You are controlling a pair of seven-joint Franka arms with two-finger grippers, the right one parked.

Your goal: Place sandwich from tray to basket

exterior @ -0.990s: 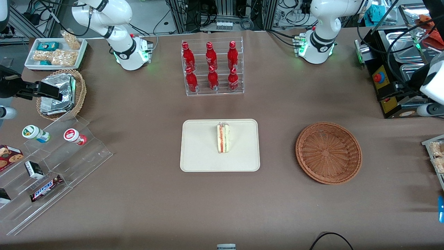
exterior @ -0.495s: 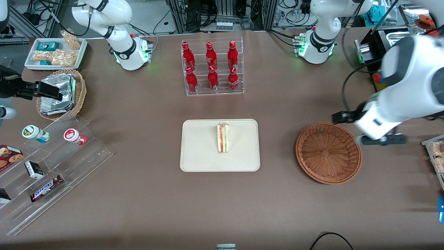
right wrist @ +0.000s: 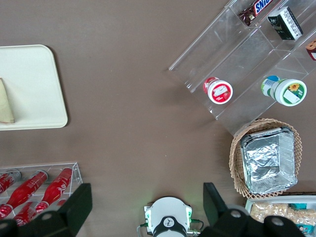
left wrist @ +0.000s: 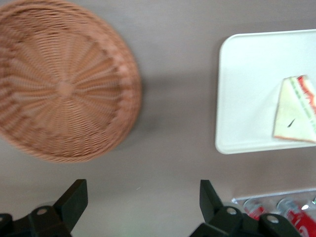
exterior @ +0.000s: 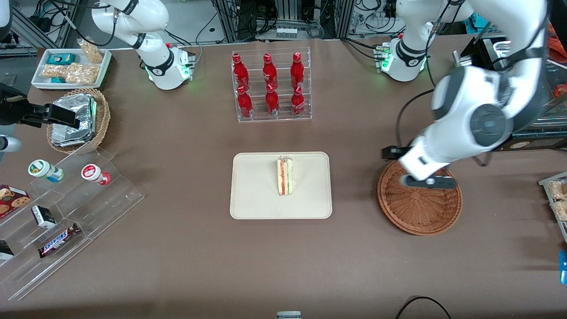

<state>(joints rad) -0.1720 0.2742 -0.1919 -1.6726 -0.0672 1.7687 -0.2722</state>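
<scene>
My gripper (exterior: 414,165) hangs over the round woven basket's edge that is farther from the front camera. Its fingertips are hidden in the front view; in the left wrist view the gripper (left wrist: 143,193) is open, nothing between its fingers. The white tray (exterior: 257,206) lies beside the basket, toward the parked arm's end. On the tray sits one sandwich wedge (exterior: 285,176), its layered edge facing up. The left wrist view also shows the basket (left wrist: 64,98), which is empty, the tray (left wrist: 252,98) and the sandwich (left wrist: 294,116), apart from the gripper.
A clear rack of red bottles (exterior: 272,99) stands farther from the front camera than the tray. Toward the parked arm's end are a clear stepped shelf (exterior: 102,208) and a wicker basket (exterior: 104,116) with a foil pack. A black cable (exterior: 427,297) lies nearer the front camera.
The working arm has swung into the front view from its own end of the table and moved toward the tray, now covering part of the basket. The sandwich, tray and basket have not moved.
</scene>
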